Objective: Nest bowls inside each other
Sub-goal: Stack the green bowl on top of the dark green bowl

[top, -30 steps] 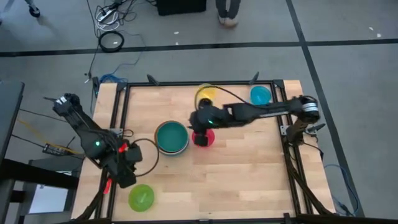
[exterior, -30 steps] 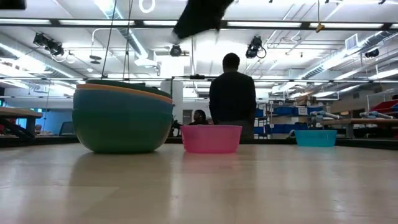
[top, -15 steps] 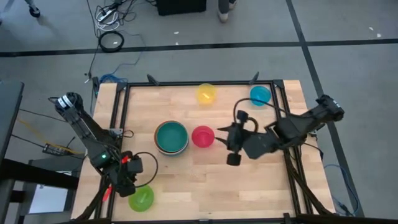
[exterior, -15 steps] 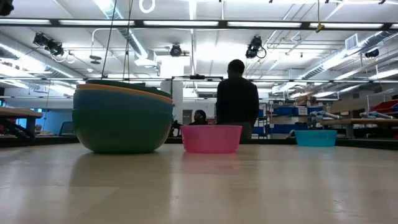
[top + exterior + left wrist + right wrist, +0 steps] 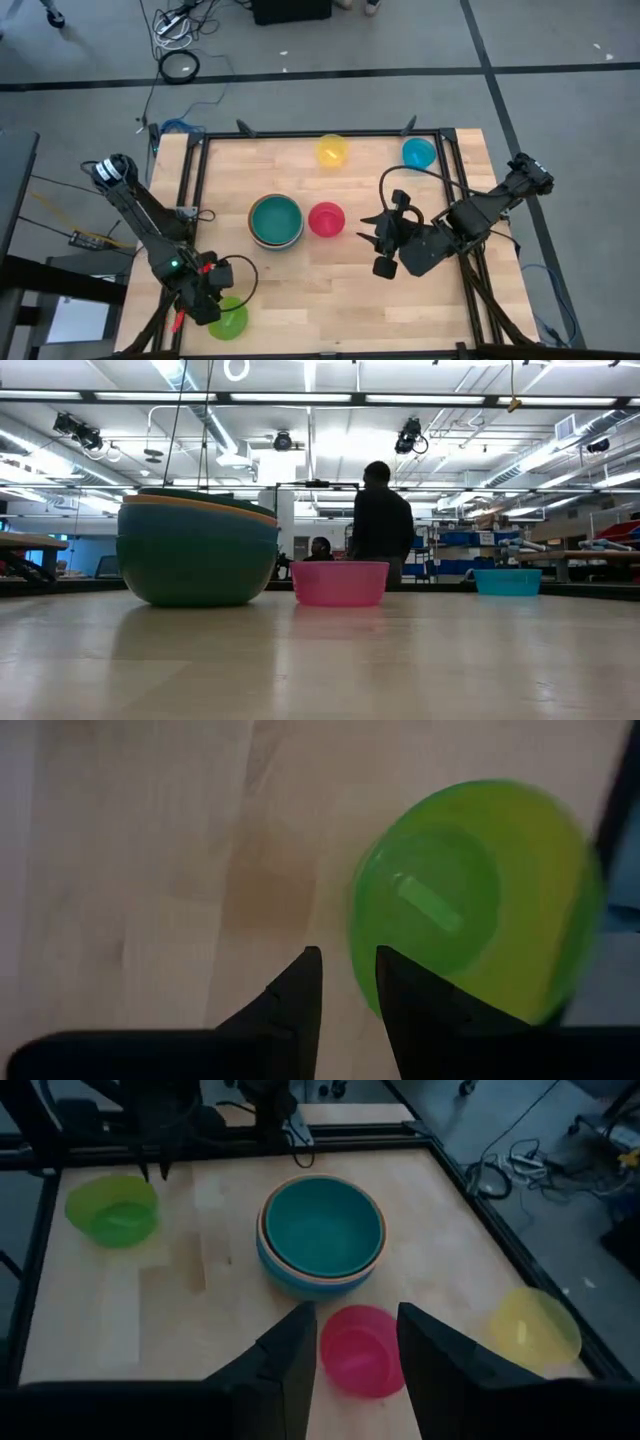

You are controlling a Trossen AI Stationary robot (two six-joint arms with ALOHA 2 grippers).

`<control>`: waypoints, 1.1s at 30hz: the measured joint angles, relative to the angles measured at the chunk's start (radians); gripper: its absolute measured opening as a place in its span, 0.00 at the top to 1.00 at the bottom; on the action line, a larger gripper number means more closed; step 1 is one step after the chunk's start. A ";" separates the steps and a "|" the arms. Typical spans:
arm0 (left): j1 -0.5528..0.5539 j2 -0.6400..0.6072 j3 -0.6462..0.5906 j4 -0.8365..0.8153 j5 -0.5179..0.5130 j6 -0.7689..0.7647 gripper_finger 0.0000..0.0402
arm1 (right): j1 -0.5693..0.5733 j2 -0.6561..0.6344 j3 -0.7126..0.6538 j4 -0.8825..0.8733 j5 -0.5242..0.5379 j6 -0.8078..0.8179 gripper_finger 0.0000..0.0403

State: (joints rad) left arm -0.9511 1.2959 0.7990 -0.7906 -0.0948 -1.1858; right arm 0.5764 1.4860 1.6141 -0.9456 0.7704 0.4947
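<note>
Partial nest done, four loose bowls left by my count.

High view: teal-topped stack (image 5: 276, 221) sits mid-bench, pink-red bowl (image 5: 326, 218) just beside it, yellow bowl (image 5: 332, 151) and cyan bowl (image 5: 419, 153) near the far edge, lime green bowl (image 5: 228, 318) at the near left corner of the bench (image 5: 330, 290). Left pincer (image 5: 205, 300) is at the lime rim; right pincer (image 5: 385, 243) hangs apart from the pink-red bowl.
Low view: stack (image 5: 197, 550) shows orange and blue rims under the teal; pink-red (image 5: 340, 582) and cyan (image 5: 508, 581) stand alone; a person (image 5: 382, 523) is in the room behind.
Left wrist: pincer (image 5: 345, 975) released, fingers straddling the lime rim (image 5: 470, 895), not clamped.
Right wrist: pincer (image 5: 355, 1330) released, empty, off to the right of the pink-red bowl (image 5: 362, 1348).
</note>
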 joint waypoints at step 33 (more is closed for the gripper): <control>0.000 0.139 0.000 0.144 0.011 -0.031 0.74 | 0.009 0.001 0.000 -0.003 0.000 0.009 0.68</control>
State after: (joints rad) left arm -0.9512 1.4345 0.7990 -0.6463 -0.0834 -1.2163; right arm 0.5854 1.4872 1.6138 -0.9489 0.7700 0.5034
